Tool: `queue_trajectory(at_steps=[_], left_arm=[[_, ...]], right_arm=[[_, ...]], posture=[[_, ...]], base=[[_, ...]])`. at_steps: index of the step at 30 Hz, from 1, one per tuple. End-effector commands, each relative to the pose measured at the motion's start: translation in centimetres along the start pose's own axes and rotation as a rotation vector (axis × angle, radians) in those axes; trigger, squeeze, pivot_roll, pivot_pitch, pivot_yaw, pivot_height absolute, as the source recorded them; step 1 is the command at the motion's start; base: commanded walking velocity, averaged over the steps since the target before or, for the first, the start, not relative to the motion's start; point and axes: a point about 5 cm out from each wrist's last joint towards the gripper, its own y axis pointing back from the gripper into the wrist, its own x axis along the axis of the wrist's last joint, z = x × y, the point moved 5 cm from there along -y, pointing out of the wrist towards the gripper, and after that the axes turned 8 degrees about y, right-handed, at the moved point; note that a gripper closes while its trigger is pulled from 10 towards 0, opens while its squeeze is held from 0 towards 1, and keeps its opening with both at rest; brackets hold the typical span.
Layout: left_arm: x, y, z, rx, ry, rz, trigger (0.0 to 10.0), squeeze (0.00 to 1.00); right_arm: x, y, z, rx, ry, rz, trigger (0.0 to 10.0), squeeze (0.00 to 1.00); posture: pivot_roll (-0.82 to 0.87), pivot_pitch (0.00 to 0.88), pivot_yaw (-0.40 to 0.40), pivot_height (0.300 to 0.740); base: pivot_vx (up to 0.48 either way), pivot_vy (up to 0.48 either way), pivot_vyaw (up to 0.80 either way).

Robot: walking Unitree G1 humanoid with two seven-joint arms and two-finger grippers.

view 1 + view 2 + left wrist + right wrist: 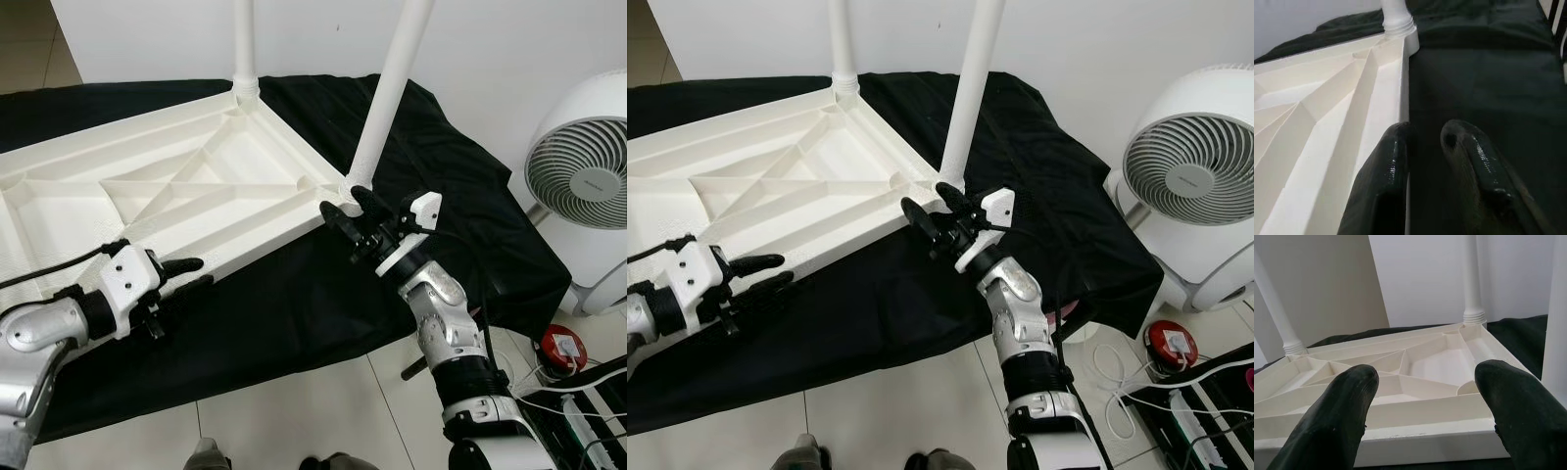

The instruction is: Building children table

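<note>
Upside-down, white ribbed tabletop [186,186], legs [387,93] upright.

1 tabletop [176,186], 3 legs [387,93] fitted, 1 fan [578,171], 1 black cloth [294,313], 2 end effectors [345,217].

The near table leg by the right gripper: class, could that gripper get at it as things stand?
Probably yes. The right gripper is open right beside the near leg at the tabletop corner, with nothing between them.
</note>
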Motion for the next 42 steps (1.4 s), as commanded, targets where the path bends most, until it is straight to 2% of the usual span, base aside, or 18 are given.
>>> queue_trajectory(at_steps=[1,3,5,6,8,11,14,15,16,17,19,20,26,28,29,33,37,42], left_arm=[[1.0,0.2,0.2,0.105,0.026,0.049,10.0,0.00],[1.2,0.3,0.3,0.122,0.032,0.058,10.0,0.00],[1.9,0.8,0.2,0.226,0.030,0.098,10.0,0.00],[1.9,0.8,0.2,0.226,0.030,0.098,10.0,0.00],[2.9,2.2,0.1,0.356,0.052,0.135,10.0,0.00],[3.4,3.1,0.0,0.415,0.063,0.145,10.0,0.00],[4.0,6.7,-0.5,0.575,0.074,0.139,10.0,0.00],[4.0,6.7,-0.5,0.575,0.074,0.139,10.0,0.00],[4.1,7.8,-0.4,0.600,0.070,0.127,10.0,0.00],[4.1,7.8,-0.4,0.600,0.070,0.127,10.0,0.00],[3.9,10.8,-0.4,0.666,0.069,0.067,10.0,0.00],[3.9,11.7,-0.3,0.689,0.070,0.049,10.0,0.00],[4.1,13.7,-0.4,0.747,0.060,0.025,10.0,0.00],[4.3,15.9,0.3,0.789,0.076,0.000,10.0,0.00],[4.3,15.9,0.3,0.789,0.076,0.000,10.0,0.00],[4.1,19.8,1.9,0.859,0.203,-0.019,10.0,0.00],[4.4,20.8,2.7,0.868,0.270,0.015,10.0,0.00],[4.7,22.0,3.5,0.885,0.311,0.001,10.0,0.00]], right_arm=[[-0.4,0.2,-0.1,-0.006,0.009,-0.018,10.0,0.00],[-0.4,0.2,-0.1,-0.008,0.014,-0.022,10.0,0.00],[-0.6,0.2,0.0,-0.017,0.018,-0.030,10.0,0.00],[-0.6,0.2,0.0,-0.017,0.018,-0.030,10.0,0.00],[-0.9,0.3,0.1,-0.020,0.021,-0.042,10.0,0.00],[-1.0,0.3,0.1,-0.017,0.021,-0.048,10.0,0.00],[-1.4,-0.2,-0.2,0.004,0.009,-0.064,10.0,0.00],[-1.4,-0.2,-0.2,0.004,0.009,-0.064,10.0,0.00],[-1.5,-0.5,-0.4,0.016,0.005,-0.068,10.0,0.00],[-1.5,-0.5,-0.4,0.016,0.005,-0.068,10.0,0.00],[-1.6,-1.5,-0.7,0.054,-0.004,-0.075,10.0,0.00],[-1.7,-1.8,-0.8,0.063,-0.006,-0.077,10.0,0.00],[-1.8,-2.2,-1.1,0.085,-0.008,-0.083,10.0,0.00],[-2.0,-2.7,-1.3,0.103,-0.013,-0.090,10.0,0.00],[-2.0,-2.7,-1.3,0.103,-0.013,-0.090,10.0,0.00],[-2.6,-3.3,-1.8,0.127,-0.025,-0.103,10.0,0.00],[-2.9,-3.4,-2.0,0.138,-0.029,-0.115,10.0,0.00],[-3.3,-3.5,-2.0,0.147,-0.032,-0.124,10.0,0.00]], posture=[[0.20,0.084,-0.101,0.740],[0.20,0.084,-0.101,0.740],[0.20,0.089,-0.100,0.740],[0.20,0.089,-0.100,0.740],[0.24,0.103,-0.108,0.740],[0.24,0.103,-0.108,0.740],[0.28,0.121,-0.132,0.740],[0.28,0.121,-0.132,0.740],[0.30,0.126,-0.144,0.740],[0.30,0.126,-0.144,0.740],[0.35,0.142,-0.181,0.740],[0.35,0.142,-0.181,0.740],[0.37,0.148,-0.198,0.740],[0.39,0.153,-0.208,0.740],[0.39,0.153,-0.208,0.740],[0.43,0.163,-0.223,0.740],[0.44,0.167,-0.228,0.740],[0.45,0.166,-0.231,0.740]], base=[[0.000,0.000,0.00],[0.000,0.000,0.00],[0.000,0.000,0.00],[0.000,0.000,0.00],[0.000,0.000,0.00],[0.000,0.000,0.00],[0.000,0.000,0.00],[0.000,0.000,0.00],[0.000,0.000,0.00],[0.000,0.000,0.00],[0.000,0.000,0.00],[0.000,0.000,0.00],[0.000,0.000,0.00],[0.000,0.000,0.00],[0.000,0.000,0.00],[0.000,0.000,0.00],[0.000,0.000,0.00],[0.000,0.000,0.00]])
